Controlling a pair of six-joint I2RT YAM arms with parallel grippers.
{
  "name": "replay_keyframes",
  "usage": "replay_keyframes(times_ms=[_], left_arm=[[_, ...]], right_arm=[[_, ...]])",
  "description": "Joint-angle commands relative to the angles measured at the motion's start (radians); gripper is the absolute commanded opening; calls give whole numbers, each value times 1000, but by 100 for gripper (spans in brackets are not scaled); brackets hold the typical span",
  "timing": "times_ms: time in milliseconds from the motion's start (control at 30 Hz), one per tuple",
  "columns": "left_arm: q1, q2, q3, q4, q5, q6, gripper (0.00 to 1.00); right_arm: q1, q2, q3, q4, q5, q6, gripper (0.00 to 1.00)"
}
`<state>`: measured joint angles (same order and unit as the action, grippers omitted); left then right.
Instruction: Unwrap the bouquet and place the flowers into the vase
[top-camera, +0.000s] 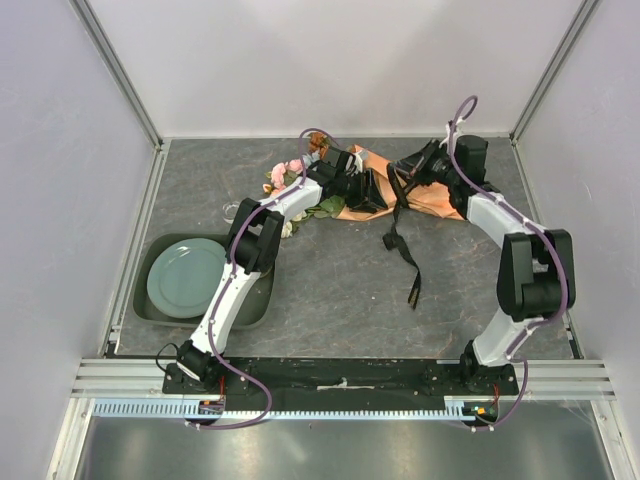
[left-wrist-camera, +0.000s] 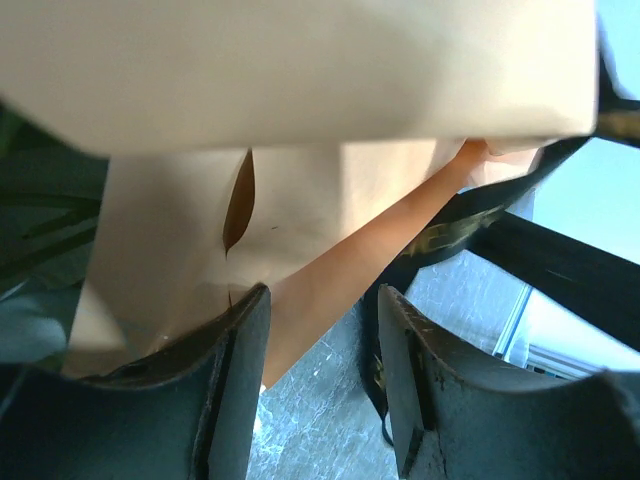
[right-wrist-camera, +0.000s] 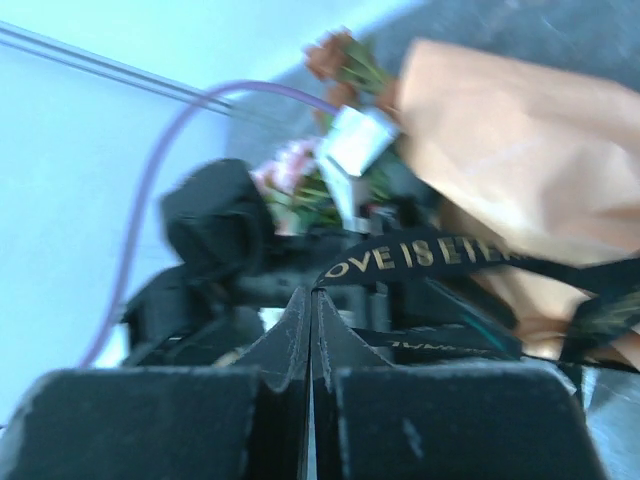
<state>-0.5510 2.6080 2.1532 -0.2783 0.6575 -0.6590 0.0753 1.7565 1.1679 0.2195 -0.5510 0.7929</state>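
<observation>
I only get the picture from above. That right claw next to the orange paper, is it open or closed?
Observer: Closed. Its own camera shows the right claw with both fingers pressed flat together.
Operator: Is the black ribbon caught in it?
Observer: I cannot tell, but the gold-lettered ribbon passes right at the fingertips.
Operator: And the left one?
Observer: The left claw is open, with a fold of the paper showing in the gap. I cannot tell whether it touches.
</observation>
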Motion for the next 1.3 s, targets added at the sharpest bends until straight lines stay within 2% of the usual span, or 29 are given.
replay_keyframes(times_ms=[0, 333, 500, 733, 900, 1033, 1133, 1267], left_arm=[[5, 9, -27, -55, -19, 25, 56], [5, 12, -39, -35, -12, 15, 56], [5, 12, -41, -33, -4, 16, 56], [3, -5, -39, -6, 13, -1, 58], [3, -31, -32, 10, 22, -11, 60], [3, -46, -36, 11, 39, -14, 60], [2, -86, -52, 10, 60, -5, 62], [0, -158, -61, 5, 76, 13, 70]], right_arm=[[-6, -135, 25, 162, -46, 144, 0], [-51, -253, 257, 109, 5, 200, 0], [-71, -256, 488, -1, 26, 164, 0], [-71, -209, 909, -172, -17, 124, 0], [-100, -232, 1019, -218, 16, 117, 0], [-109, -190, 1197, -270, 28, 163, 0], [-109, -170, 1227, -252, 3, 238, 0], [-111, -175, 1214, -229, -30, 292, 0]])
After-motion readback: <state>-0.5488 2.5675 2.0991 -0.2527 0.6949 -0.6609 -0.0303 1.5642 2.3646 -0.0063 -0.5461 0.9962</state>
